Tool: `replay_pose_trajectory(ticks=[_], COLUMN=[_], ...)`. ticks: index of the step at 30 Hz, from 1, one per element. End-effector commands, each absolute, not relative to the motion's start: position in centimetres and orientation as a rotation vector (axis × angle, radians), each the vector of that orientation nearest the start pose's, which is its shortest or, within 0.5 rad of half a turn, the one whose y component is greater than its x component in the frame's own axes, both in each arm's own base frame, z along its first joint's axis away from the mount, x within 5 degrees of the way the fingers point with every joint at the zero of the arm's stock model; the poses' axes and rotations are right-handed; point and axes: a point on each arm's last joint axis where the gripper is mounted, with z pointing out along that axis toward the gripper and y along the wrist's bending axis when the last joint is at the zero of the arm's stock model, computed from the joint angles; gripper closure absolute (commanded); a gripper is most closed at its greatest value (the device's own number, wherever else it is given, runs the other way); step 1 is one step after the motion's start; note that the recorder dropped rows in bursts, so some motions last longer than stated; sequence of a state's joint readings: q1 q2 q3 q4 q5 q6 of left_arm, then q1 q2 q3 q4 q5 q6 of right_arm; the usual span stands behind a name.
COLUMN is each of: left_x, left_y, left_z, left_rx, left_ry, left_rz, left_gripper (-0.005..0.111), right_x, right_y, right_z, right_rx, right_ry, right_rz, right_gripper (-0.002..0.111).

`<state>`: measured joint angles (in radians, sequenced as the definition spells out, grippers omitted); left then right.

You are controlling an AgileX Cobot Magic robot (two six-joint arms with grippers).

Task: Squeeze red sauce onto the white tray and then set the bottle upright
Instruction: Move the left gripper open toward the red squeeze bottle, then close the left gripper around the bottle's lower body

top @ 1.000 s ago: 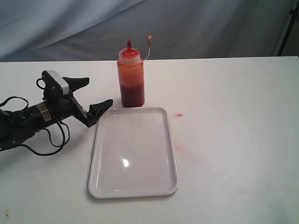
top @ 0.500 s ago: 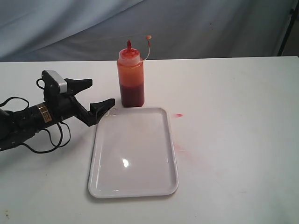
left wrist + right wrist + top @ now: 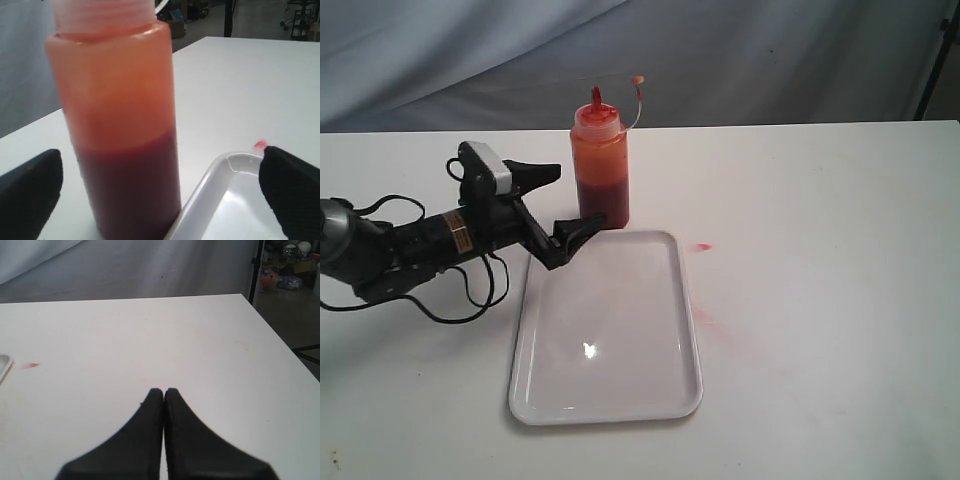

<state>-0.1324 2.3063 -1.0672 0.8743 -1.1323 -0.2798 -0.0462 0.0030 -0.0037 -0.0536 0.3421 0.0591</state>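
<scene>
The bottle stands upright at the tray's far edge, its cap dangling from the nozzle. Dark red sauce fills its lower part. The white tray lies flat with nothing on it. My left gripper is open wide at the bottle's left side, one finger over the tray's far-left corner. In the left wrist view the bottle looms close between the spread fingers, beside the tray's corner. My right gripper is shut and empty above bare table; the exterior view does not show it.
A small red drop and a faint pink smear mark the white table right of the tray. A grey curtain hangs behind. The left arm's cables trail on the table at the left.
My left gripper has moved right, from the tray's left side up to the bottle, still open. Bottle and tray have not moved.
</scene>
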Motion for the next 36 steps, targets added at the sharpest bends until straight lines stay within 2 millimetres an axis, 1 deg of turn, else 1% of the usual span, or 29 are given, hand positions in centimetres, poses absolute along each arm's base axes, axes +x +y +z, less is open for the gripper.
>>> replay_pose_trajectory(ticks=[1, 4, 7, 15, 21, 26, 36], left_x=[40.6, 41.2, 41.5, 41.7, 41.6, 41.8, 42.2], left_y=[-12.5, -12.4, -12.2, -12.1, -12.3, -13.5, -13.5], left_z=[7.2, 7.3, 7.6, 7.7, 7.5, 6.4, 6.1], left_rx=[0.838, 0.810, 0.727, 0.674, 0.652, 0.696, 0.694], left_ry=[1.659, 1.697, 1.714, 1.729, 1.745, 1.750, 1.763], left_rz=[-0.572, -0.564, -0.581, -0.599, -0.626, -0.658, -0.644], left_gripper=[0.002, 0.002, 0.002, 0.002, 0.002, 0.002, 0.002], right_x=[5.3, 5.3, 5.3, 5.3, 5.3, 5.3, 5.3], right_y=[-0.4, -0.4, -0.4, -0.4, -0.4, -0.4, -0.4], right_z=[18.2, 18.2, 18.2, 18.2, 18.2, 18.2, 18.2], right_rx=[0.063, 0.063, 0.063, 0.063, 0.063, 0.063, 0.063], right_ry=[1.824, 1.824, 1.824, 1.824, 1.824, 1.824, 1.824], right_rz=[-0.034, -0.034, -0.034, -0.034, -0.034, -0.034, -0.034], right_gripper=[0.108, 0.108, 0.108, 0.108, 0.108, 0.108, 0.108])
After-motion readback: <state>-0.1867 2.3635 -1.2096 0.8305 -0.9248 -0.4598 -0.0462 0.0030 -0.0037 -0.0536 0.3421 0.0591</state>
